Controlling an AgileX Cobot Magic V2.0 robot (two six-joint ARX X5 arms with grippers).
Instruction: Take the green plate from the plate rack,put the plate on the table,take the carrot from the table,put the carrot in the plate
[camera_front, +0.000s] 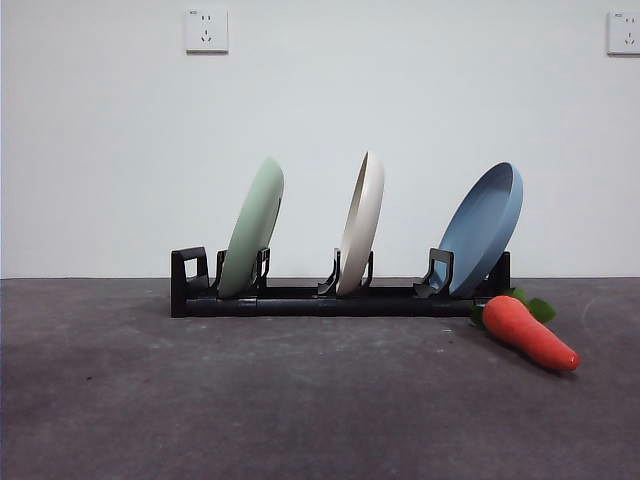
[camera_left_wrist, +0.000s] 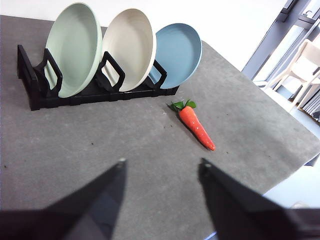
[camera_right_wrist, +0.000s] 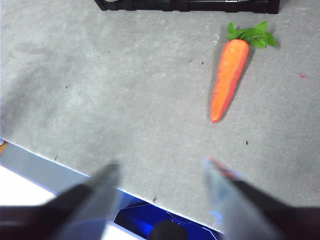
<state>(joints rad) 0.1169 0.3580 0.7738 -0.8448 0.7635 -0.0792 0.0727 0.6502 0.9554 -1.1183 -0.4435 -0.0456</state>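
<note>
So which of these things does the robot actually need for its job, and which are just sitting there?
Needed for the job:
- green plate, standing in the plate rack
- carrot, lying on the table beside the rack's end
- left gripper and right gripper, both open, holding nothing

Just sitting there:
- cream-white plate, middle slot
- blue plate, slot nearest the carrot

green plate (camera_front: 252, 228) sage | carrot (camera_front: 528, 333) orange-red, green leaves | plate rack (camera_front: 300, 298) black | table (camera_front: 300, 400) mottled grey
</note>
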